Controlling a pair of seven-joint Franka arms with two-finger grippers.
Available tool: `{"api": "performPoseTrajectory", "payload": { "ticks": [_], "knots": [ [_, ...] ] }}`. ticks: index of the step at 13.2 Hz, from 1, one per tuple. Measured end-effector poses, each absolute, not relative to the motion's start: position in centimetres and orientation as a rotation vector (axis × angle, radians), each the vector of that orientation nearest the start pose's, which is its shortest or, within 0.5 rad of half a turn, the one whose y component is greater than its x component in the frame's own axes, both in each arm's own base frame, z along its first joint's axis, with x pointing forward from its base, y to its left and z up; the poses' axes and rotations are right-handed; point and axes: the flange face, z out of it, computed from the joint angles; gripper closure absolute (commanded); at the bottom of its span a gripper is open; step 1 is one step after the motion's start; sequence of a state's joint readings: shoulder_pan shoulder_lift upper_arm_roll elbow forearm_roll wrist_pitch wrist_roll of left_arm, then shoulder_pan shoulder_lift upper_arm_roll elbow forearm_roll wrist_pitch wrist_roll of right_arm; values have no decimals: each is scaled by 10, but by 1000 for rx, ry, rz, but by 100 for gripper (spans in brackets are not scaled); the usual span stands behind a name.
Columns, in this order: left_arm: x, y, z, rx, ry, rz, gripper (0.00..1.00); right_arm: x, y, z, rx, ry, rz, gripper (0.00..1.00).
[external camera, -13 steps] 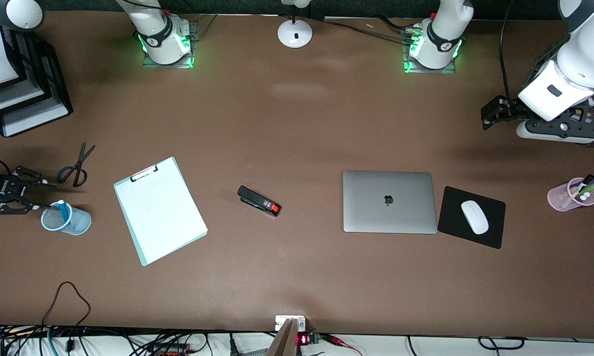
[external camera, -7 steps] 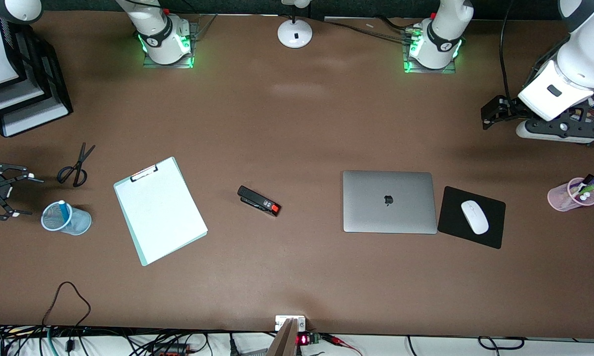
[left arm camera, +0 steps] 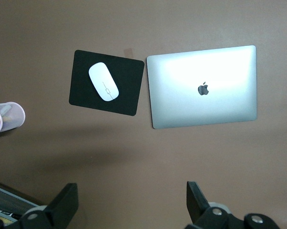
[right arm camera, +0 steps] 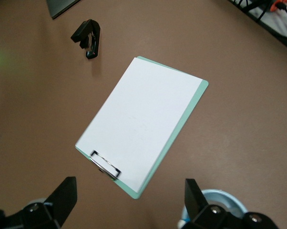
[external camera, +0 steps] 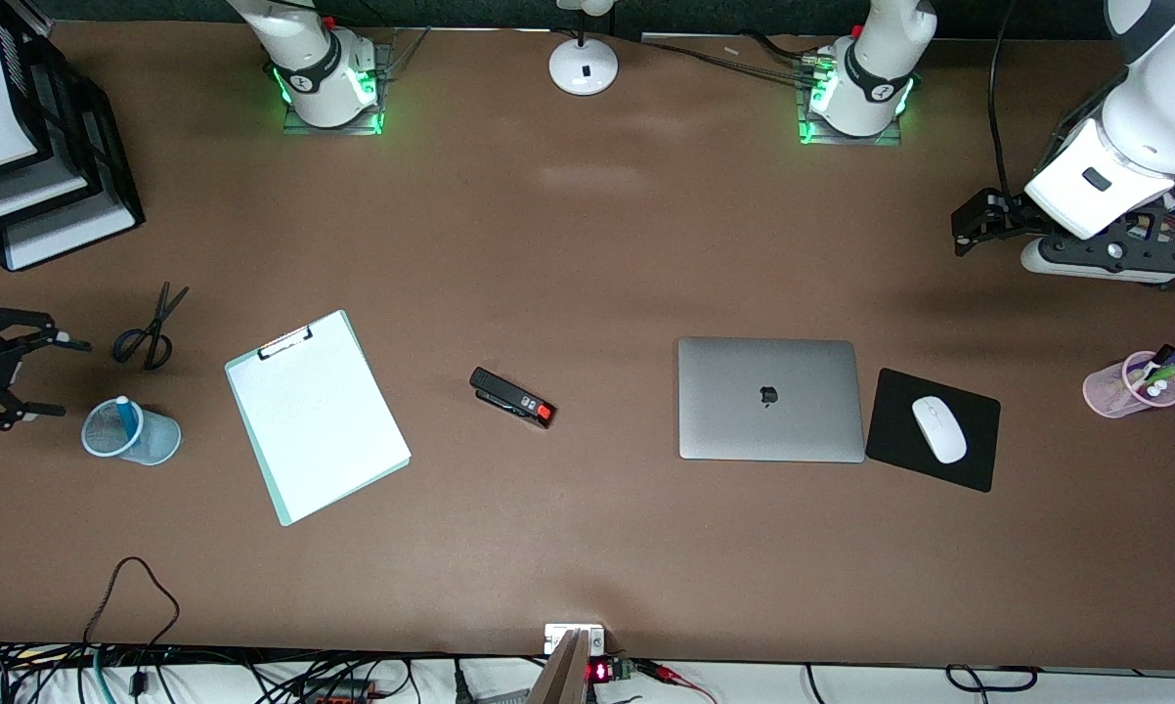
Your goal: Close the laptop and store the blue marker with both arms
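Note:
The silver-grey laptop (external camera: 770, 399) lies shut, lid down, apple logo up; it also shows in the left wrist view (left arm camera: 203, 88). The blue marker (external camera: 124, 415) stands white end up in a blue mesh cup (external camera: 148, 440) near the right arm's end of the table. My right gripper (external camera: 60, 377) is open and empty beside that cup; in the right wrist view (right arm camera: 129, 200) the cup's rim (right arm camera: 224, 194) shows by one finger. My left gripper (external camera: 961, 233) is open and empty over bare table, farther from the front camera than the mouse pad (external camera: 891, 430); its own view (left arm camera: 129, 202) shows bare table between the jaws.
Scissors (external camera: 150, 328) lie near the cup, and a clipboard with white paper (external camera: 316, 416) and a black stapler (external camera: 512, 397) lie between the cup and the laptop. A white mouse (external camera: 938, 428) sits on the pad. A pink pen cup (external camera: 1132, 383), black paper trays (external camera: 40, 166) and a lamp base (external camera: 584, 65) stand near the edges.
My right gripper has drawn back from the blue cup toward the right arm's end of the table, open throughout. The marker stays in the cup. The left arm has not moved.

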State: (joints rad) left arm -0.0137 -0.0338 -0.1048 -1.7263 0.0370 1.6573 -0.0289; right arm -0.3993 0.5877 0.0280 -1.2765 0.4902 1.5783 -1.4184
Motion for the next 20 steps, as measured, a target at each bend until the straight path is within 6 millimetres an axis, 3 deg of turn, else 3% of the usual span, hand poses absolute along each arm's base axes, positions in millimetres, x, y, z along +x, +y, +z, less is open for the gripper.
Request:
{"api": "performPoseTrajectory", "payload": {
  "ticks": [3,8,11,16,20],
  "knots": [
    [544,-62,577,-3095,144,51,0,659,-149,439,-2425,-1004,-149,0],
    [544,-60,577,-3095,140,52,0,656,-51,480,-2676,-621,75,0],
    [544,-60,577,-3095,141,52,0,650,-8,502,-2836,-397,156,0],
    [544,-57,576,-3095,130,63,0,626,-3,522,-3004,-155,257,0],
    [544,-55,576,-3095,126,64,0,601,-16,563,-3092,-56,246,0]
  ]
}}
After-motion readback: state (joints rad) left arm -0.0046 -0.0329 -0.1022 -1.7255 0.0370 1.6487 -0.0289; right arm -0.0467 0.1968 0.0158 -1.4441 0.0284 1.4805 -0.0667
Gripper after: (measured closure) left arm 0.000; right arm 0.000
